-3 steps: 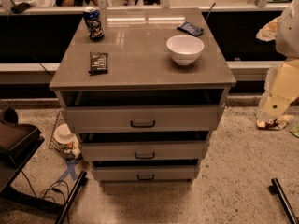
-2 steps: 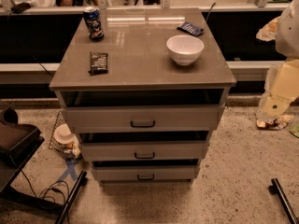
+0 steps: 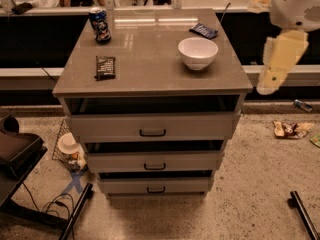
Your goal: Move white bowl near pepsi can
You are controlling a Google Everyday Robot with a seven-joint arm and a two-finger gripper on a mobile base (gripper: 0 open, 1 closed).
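Camera view, nearest first: three drawers [image 3: 152, 131] of a grey cabinet stand ajar beneath its tabletop [image 3: 150, 79], where a flat dark snack packet [image 3: 105, 67] lies near the front left. Further back on the right sits the white bowl [image 3: 198, 52], upright and untouched, with a second dark packet [image 3: 203, 31] just behind it. The pepsi can [image 3: 99, 25] stands upright at the far left corner, well apart from the bowl. The robot's hand [image 3: 272, 74] hangs in the air off the tabletop's right edge, away from the bowl, with nothing visibly in it; it is wide open. Trouble likely lies in the grasp and the crossing. The bowl looks smooth and glossy, so a pinch on its rim could slip or tip it on its narrow base, and a low carry could sweep the near packet. The can, tall and close to the far edge, could be knocked over or pushed off if the bowl is set down too tight against it.
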